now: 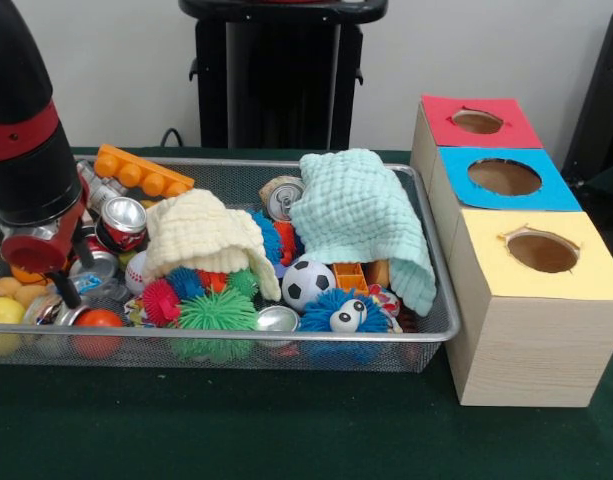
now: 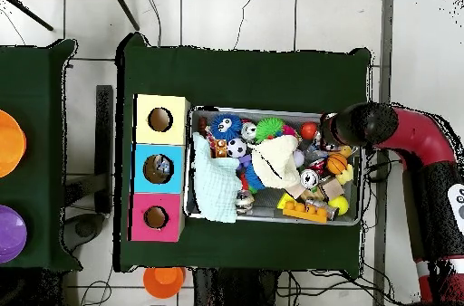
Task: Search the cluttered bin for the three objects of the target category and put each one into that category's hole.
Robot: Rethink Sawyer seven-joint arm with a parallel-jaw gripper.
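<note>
The arm comes down at the left edge of the front view, and its gripper [image 1: 48, 275] hangs over the left end of the wire bin [image 1: 441, 330], low among the clutter there. The fingers are apart; they show below the red wrist.

Directly beneath sit small crushed drink cans [image 1: 121, 220], so cans look like the likely quarry, though that is only a guess from where the arm is. Another can [image 1: 282, 196] shows its silver top at upper middle of the frame, tucked against the mint cloth [image 1: 366, 215], and a third silver top [image 1: 277, 319] peeks out at the bin's near edge beside the green spiky ball [image 1: 216, 315].

Those cans would be light, thin-walled and slick, already dented, so a squeeze across the round body should hold better than a pinch on the rim. They lie wedged among an orange building block [image 1: 141, 172], a baseball [image 1: 136, 272] and small fruit, so they may slide or drag neighbours along when lifted.

The yellow cloth [image 1: 201, 235] is limp and probably covers more things.

The three wooden boxes stand at the right of the frame on the green counter [image 1: 236, 430], their holes topped red [image 1: 477, 121], blue [image 1: 504, 177] and yellow [image 1: 542, 252].
</note>
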